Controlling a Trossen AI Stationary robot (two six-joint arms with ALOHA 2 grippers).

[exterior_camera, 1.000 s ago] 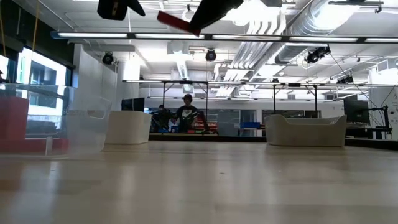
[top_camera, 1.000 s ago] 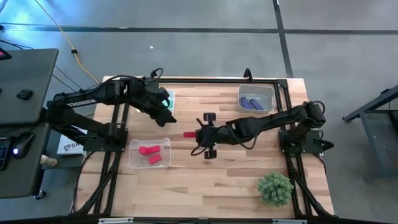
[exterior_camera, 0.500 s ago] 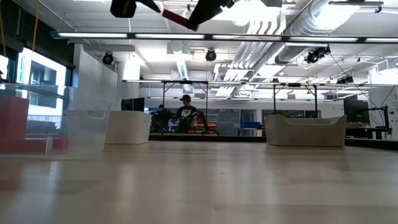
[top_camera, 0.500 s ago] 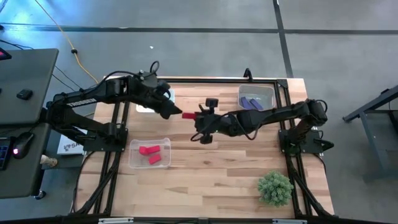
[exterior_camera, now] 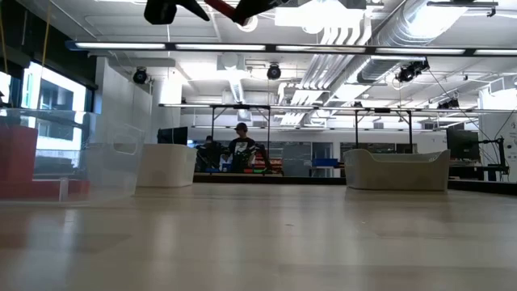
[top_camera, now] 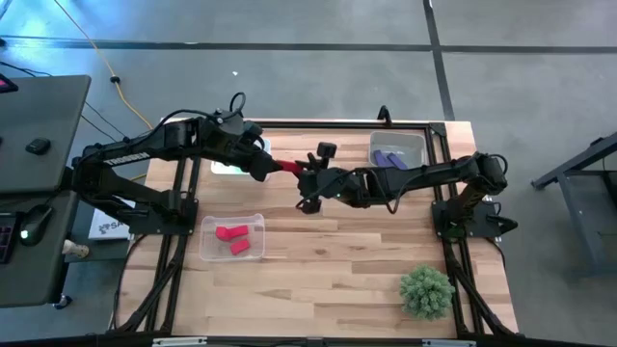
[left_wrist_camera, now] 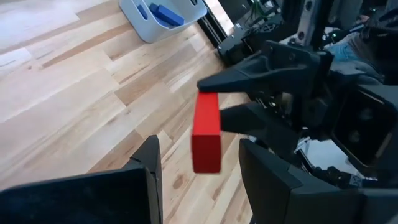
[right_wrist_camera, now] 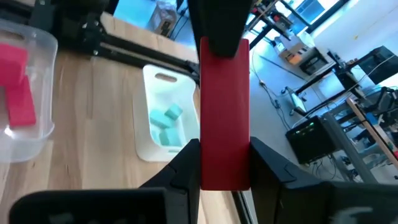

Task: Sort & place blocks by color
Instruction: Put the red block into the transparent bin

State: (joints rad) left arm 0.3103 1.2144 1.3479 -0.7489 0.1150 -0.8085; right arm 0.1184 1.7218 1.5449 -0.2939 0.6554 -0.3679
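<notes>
A red block [top_camera: 287,167] is lifted high over the table's middle, lying level in my right gripper [top_camera: 303,174], which is shut on it. My left gripper [top_camera: 270,168] is open. In the left wrist view its fingers stand on either side of the block's free end [left_wrist_camera: 206,146] with a gap on each side. More red blocks lie in a clear tray [top_camera: 232,237]. Teal blocks lie in a tray [right_wrist_camera: 166,119] under the left arm, and purple blocks in a tray [top_camera: 396,152] by the far edge. My right gripper pinches the red block between its two fingers [right_wrist_camera: 186,165] at the end nearer the table's right [right_wrist_camera: 225,158]. The fingers come level from the right and lie along the block. The block is lifted clear, its free end pointing left between the left gripper's fingers.
A spiky green plant [top_camera: 426,291] stands near the table's near right corner. The red tray sits near the left, the purple tray at the far right. Bare wood [top_camera: 337,260] lies between them. People show in the room [exterior_camera: 241,149] beyond the table.
My right gripper has carried the red block up and toward the far edge, to the left gripper. The left gripper has shifted slightly toward the far edge, and the block's free end now lies between its open fingers.
</notes>
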